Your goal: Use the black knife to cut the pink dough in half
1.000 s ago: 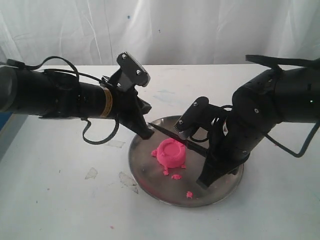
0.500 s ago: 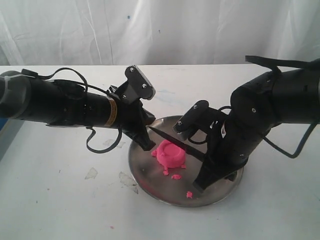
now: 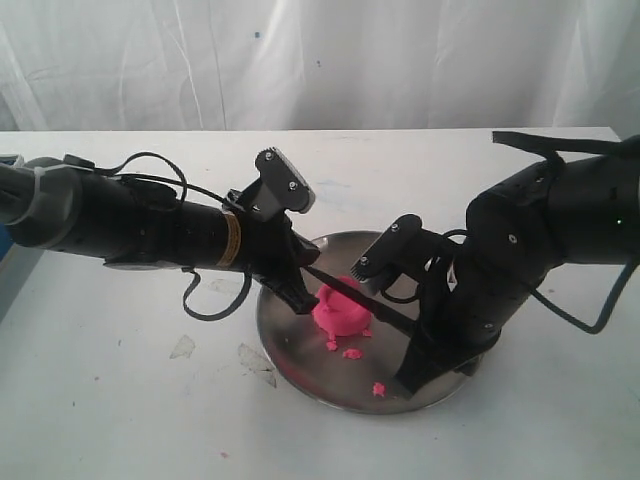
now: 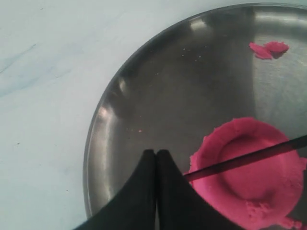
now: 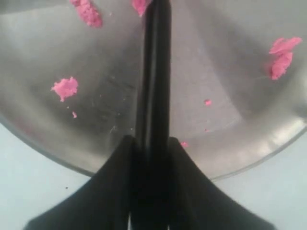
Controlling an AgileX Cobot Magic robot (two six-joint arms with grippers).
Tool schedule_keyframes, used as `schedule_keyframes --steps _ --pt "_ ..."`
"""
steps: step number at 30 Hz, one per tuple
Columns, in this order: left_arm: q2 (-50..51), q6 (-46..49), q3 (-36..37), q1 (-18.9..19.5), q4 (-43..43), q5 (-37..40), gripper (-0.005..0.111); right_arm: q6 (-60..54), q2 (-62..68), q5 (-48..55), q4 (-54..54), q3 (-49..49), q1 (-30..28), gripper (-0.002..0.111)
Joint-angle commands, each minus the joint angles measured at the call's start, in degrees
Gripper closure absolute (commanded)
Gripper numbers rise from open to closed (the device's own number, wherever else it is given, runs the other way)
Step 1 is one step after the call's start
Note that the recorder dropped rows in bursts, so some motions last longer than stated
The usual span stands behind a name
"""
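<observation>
The pink dough (image 3: 342, 310) is one round puck on the steel plate (image 3: 290, 362). The black knife (image 3: 362, 296) slants across its top, with the point toward my left gripper. In the left wrist view the blade (image 4: 249, 158) lies as a thin dark line over the dough (image 4: 249, 184). My left gripper (image 3: 300, 300) (image 4: 156, 153) is shut with nothing in it, its tip over the plate just beside the dough's edge and by the knife's point. My right gripper (image 3: 412, 345) (image 5: 152, 141) is shut on the knife's handle (image 5: 154, 72) over the plate's near right side.
Small pink crumbs (image 3: 352, 352) (image 5: 64, 87) lie scattered on the plate (image 4: 96, 143) (image 5: 240, 158), one near its front rim (image 3: 379, 389). The plate rests on a white table (image 3: 120, 400) with a white curtain behind. Both black arms lean in over the plate.
My left arm has pushed in toward the plate, its shut tip now beside the dough. The knife has come lower and further across the dough's top.
</observation>
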Motion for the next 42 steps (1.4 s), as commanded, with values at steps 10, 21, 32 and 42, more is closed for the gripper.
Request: schedule_keyframes --steps 10,21,32,42 --pt "2.3 1.3 -0.2 0.1 -1.9 -1.6 0.107 -0.3 2.8 -0.7 2.0 0.1 0.0 0.108" --pt "3.5 1.4 -0.2 0.1 -1.9 0.3 0.107 -0.3 2.8 -1.5 2.0 0.1 0.0 0.108" --pt "3.5 1.4 -0.2 0.1 -1.9 0.3 0.107 -0.3 2.8 -3.3 2.4 0.1 0.0 0.108" --pt "3.5 1.4 -0.2 0.1 -1.9 0.3 0.107 -0.3 3.7 -3.8 2.9 0.1 0.0 0.108"
